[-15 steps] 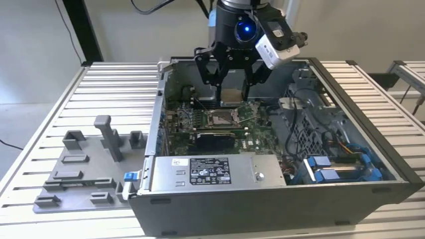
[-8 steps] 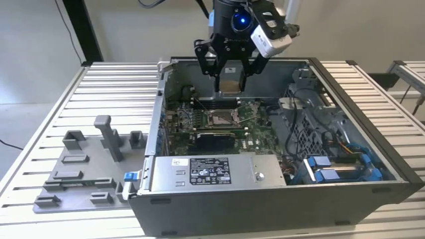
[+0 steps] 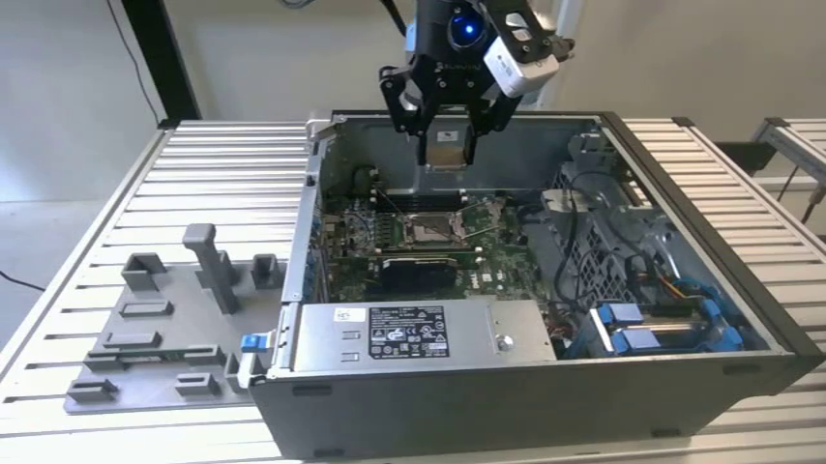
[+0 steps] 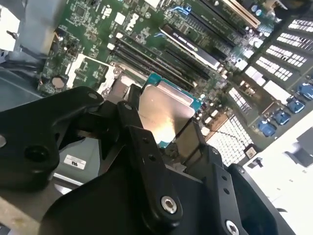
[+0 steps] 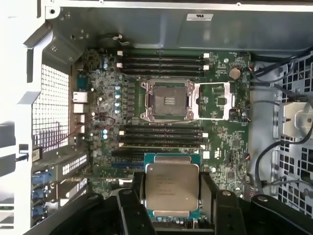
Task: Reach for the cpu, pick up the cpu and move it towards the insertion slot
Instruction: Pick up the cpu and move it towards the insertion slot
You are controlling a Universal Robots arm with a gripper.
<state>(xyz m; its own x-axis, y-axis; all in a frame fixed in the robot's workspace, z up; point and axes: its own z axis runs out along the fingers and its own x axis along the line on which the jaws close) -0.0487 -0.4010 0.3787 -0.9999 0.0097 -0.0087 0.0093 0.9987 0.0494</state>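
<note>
The cpu (image 5: 171, 188) sat clamped between the two black fingers (image 5: 131, 203) of the gripper (image 5: 171, 196), held flat with its silvery top facing the first wrist camera and a thin green edge showing around it. In the exterior view the gripper (image 3: 446, 145) hung above the rear of the open case (image 3: 516, 387), with the cpu (image 3: 446, 145) a small pale square at its tip, clear of the green board (image 3: 497, 266) below. That view also showed the slatted table (image 3: 207, 184) and a grey fixture (image 3: 168, 319) standing beside the case, towards the exterior view's left.

The slot (image 5: 167, 99) lay open on the board (image 5: 222, 142), a square metal frame with a brownish centre, set between rows of dark memory rails (image 5: 161, 61). In the first wrist view it was well apart from the cpu, with one bank of rails between them. In the exterior view the slot (image 3: 430, 228) sat below and slightly in front of the gripper.

The second wrist view looked along a black finger (image 4: 146, 161) from close by; the cpu (image 4: 164, 115) gleamed there at a slant, the board (image 4: 98, 19) tilted behind it.
</note>
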